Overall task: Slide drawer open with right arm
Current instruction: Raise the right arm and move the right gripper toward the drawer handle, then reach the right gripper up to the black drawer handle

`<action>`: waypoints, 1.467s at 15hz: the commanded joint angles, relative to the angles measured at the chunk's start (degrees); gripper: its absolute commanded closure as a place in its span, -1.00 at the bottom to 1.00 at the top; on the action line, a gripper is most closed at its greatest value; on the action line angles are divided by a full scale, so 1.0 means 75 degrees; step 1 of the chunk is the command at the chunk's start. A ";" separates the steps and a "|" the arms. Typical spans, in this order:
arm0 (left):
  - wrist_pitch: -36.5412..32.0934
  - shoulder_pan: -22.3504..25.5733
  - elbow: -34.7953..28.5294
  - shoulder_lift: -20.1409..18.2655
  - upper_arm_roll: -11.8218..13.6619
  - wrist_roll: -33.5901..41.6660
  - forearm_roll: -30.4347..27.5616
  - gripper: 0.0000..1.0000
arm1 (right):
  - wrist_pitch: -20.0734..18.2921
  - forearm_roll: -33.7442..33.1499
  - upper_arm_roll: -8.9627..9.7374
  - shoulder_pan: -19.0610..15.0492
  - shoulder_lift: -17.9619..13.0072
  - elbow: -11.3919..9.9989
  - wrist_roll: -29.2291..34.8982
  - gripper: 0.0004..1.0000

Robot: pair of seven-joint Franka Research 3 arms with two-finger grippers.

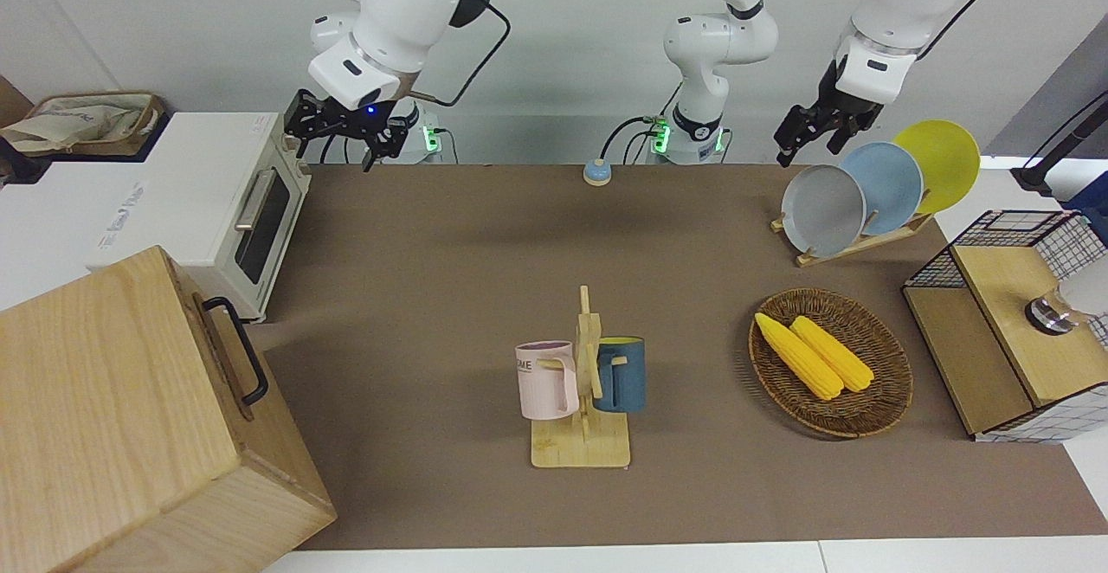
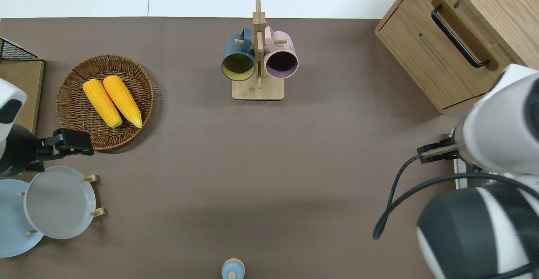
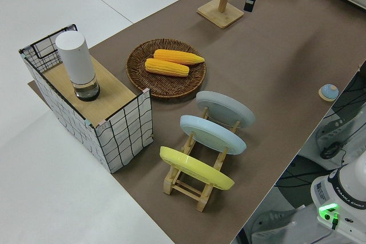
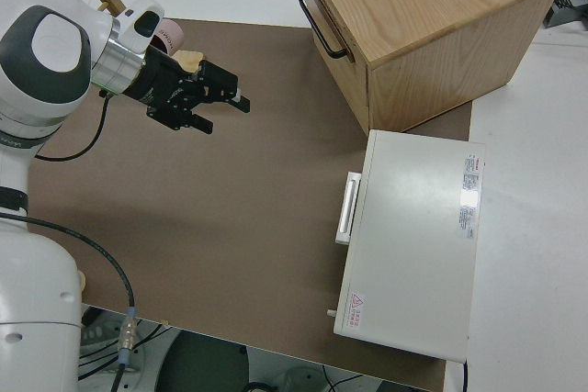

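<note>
Hovering: my right gripper point(image 4: 228, 103) hangs over bare worktop point(image 1: 450, 296), jaws spread, holding nothing.
Drawer point(image 2: 438, 55): wide, shallow, light wood, black bar handle point(image 2: 458, 36); flush and closed in the pale box point(image 1: 112, 417) at the worktop's corner at my right arm's end, farthest from me.
Left gripper point(image 1: 809, 131): parked; its jaws are open.
Counts: two corn cobs point(image 1: 814, 355) in one basket point(image 1: 883, 408), two mugs point(image 1: 578, 376), three plates point(image 1: 883, 183).
</note>
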 commanded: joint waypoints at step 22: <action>-0.0120 -0.0009 0.0029 -0.0065 0.0034 0.0068 -0.0007 -0.99 | 0.1370 -0.5878 -0.0199 0.0557 0.1573 -0.1307 0.2329 -0.91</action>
